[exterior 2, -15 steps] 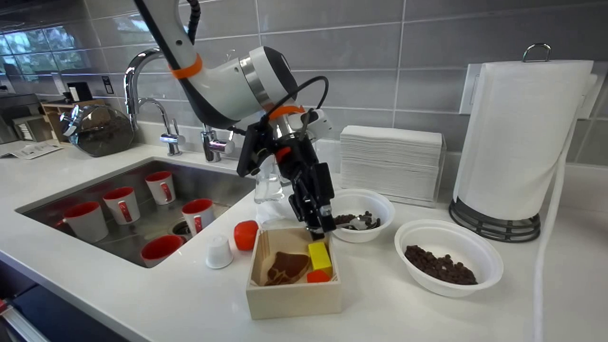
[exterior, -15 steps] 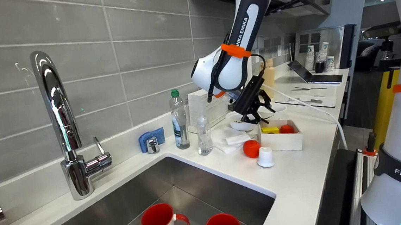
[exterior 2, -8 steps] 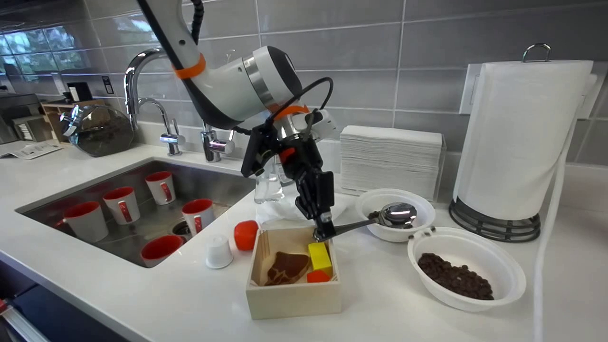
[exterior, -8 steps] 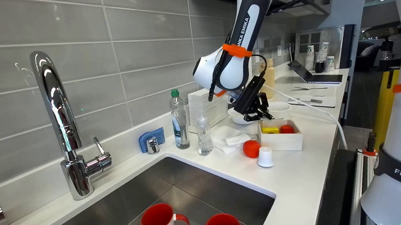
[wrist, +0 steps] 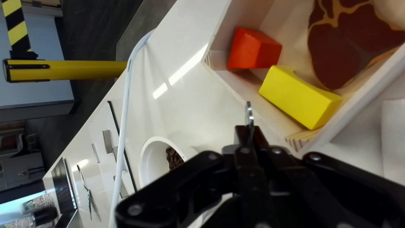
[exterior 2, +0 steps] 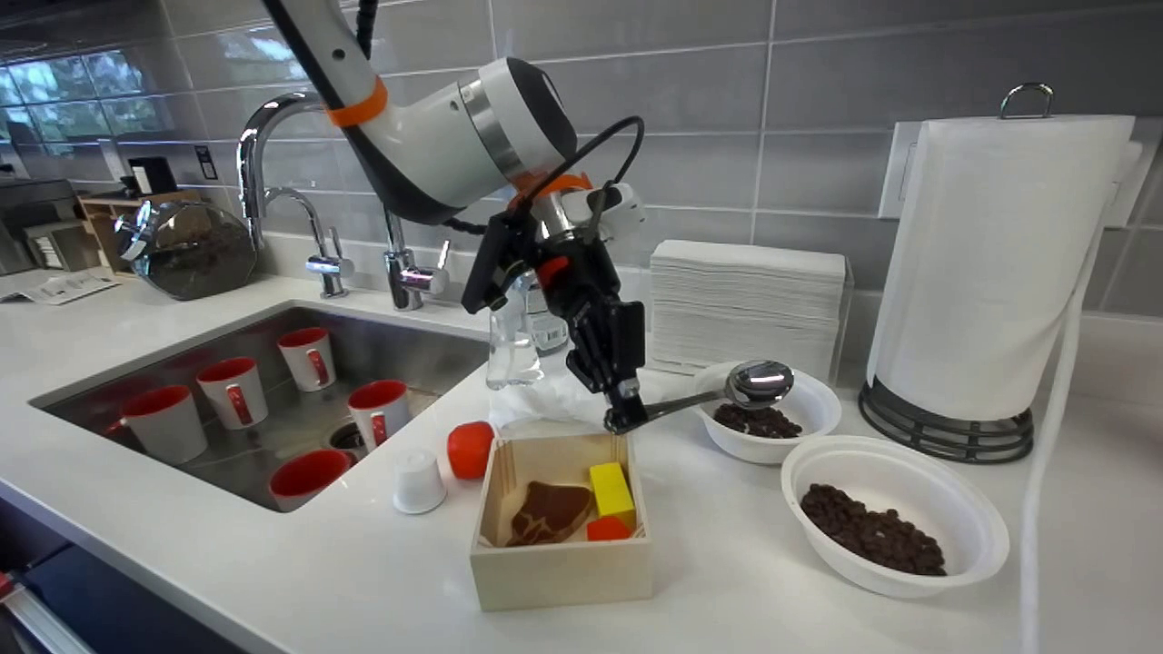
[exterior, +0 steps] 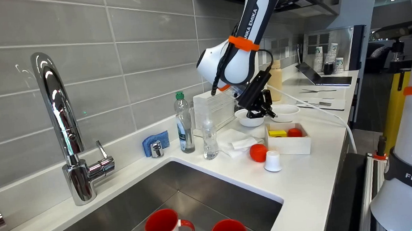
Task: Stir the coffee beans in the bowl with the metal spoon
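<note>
My gripper [exterior 2: 625, 416] is shut on the handle of the metal spoon [exterior 2: 760, 383]. It holds the spoon in the air, with the spoon's bowl over a white bowl [exterior 2: 759, 450] of dark coffee beans [exterior 2: 757, 421]. No beans show on the spoon. A second, wider white bowl [exterior 2: 981, 545] with beans stands in front of it and to the right. Both bowls also show behind my gripper [exterior: 272, 113] in an exterior view. In the wrist view the spoon's handle end [wrist: 249, 114] sticks up between the fingertips [wrist: 248, 136], and a white bowl [wrist: 146, 155] with beans is partly hidden by the gripper.
A wooden box [exterior 2: 563, 577] with a yellow block [exterior 2: 611, 490] is just below the gripper. A red ball [exterior 2: 470, 450] and small white cup [exterior 2: 418, 481] sit beside it. Napkins [exterior 2: 745, 309], a paper towel roll [exterior 2: 990, 272] and a white cable [exterior 2: 1040, 509] surround the bowls.
The spoon has come up out of the beans and is above the bowl. Both bowls have shifted away from the gripper. The gripper has risen a little.
</note>
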Tool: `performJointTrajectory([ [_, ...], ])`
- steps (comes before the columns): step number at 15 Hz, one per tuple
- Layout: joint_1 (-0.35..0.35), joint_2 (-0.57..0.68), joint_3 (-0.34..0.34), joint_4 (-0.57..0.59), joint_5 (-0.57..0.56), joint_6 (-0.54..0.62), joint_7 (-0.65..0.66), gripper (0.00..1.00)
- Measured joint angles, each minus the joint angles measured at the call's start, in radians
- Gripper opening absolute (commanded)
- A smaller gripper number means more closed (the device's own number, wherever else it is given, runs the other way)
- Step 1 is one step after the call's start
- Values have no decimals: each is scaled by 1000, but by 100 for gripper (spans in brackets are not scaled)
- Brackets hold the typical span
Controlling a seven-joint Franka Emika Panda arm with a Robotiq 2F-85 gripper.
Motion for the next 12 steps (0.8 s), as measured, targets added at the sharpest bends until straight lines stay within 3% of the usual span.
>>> performJointTrajectory([
  [6, -22, -177, -13, -93, 156, 15, -150, 1],
  [12, -137, -382, -129, -281, 309, 110, -304, 1],
])
